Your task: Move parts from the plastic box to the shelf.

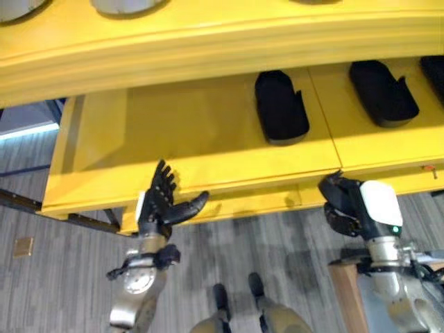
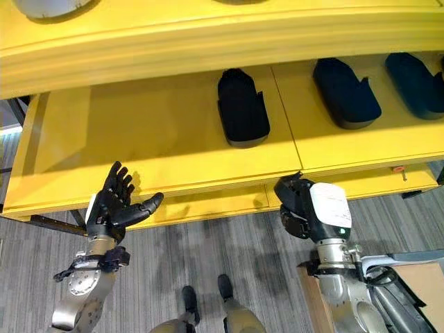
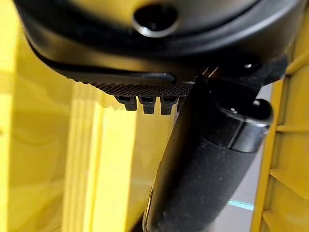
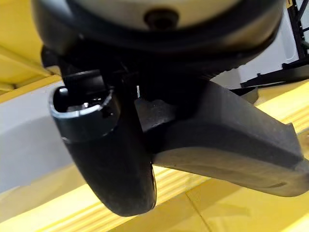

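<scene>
Left eye view: the yellow shelf [image 1: 208, 139] fills the upper part, with a higher tier above it whose grey objects [image 1: 125, 5] are cut off by the top edge and hard to identify. Two black parts lie on the lower tier, one [image 1: 280, 107] near the middle and one [image 1: 381, 92] further right; a third [image 1: 436, 73] is cut by the right edge. The left hand [image 1: 161, 205] is raised at the shelf's front edge, fingers straight and spread, thumb out, holding nothing. The right hand [image 1: 347, 201] is at the front edge too, curled; it holds nothing.

Right eye view: the same layout; grey striped floor [image 2: 208, 263] lies below the shelf.

Left wrist view: fingertips [image 3: 145, 103] and thumb stand apart over yellow surface.

Right wrist view: the right hand's thumb [image 4: 111, 159] and fingers are closed on nothing just above the shelf.
</scene>
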